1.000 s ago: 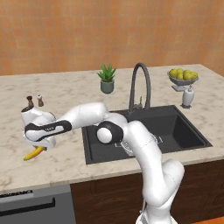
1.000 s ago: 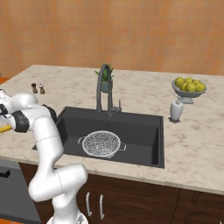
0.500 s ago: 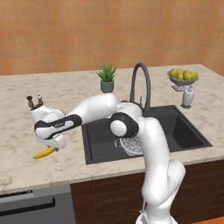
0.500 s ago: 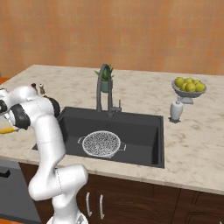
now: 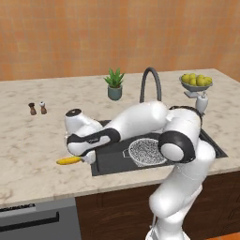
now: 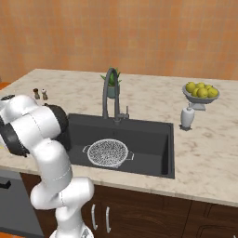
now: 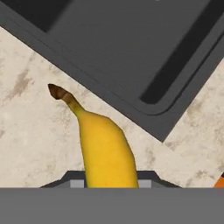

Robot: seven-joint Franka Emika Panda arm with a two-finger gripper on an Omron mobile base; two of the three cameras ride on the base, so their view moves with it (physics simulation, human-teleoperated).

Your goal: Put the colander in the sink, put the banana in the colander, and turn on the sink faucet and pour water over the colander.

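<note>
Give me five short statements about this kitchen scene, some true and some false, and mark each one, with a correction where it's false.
1. The colander sits inside the sink. True.
2. The banana is already in the colander. False: it lies on the counter left of the sink, outside the basin.
3. Water is running from the sink faucet. False: no stream shows under the spout.
4. A bowl of yellow-green fruit stands on the counter right of the sink. True.
5. The potted plant stands in the sink. False: it stands on the counter behind the basin, beside the faucet.
</note>
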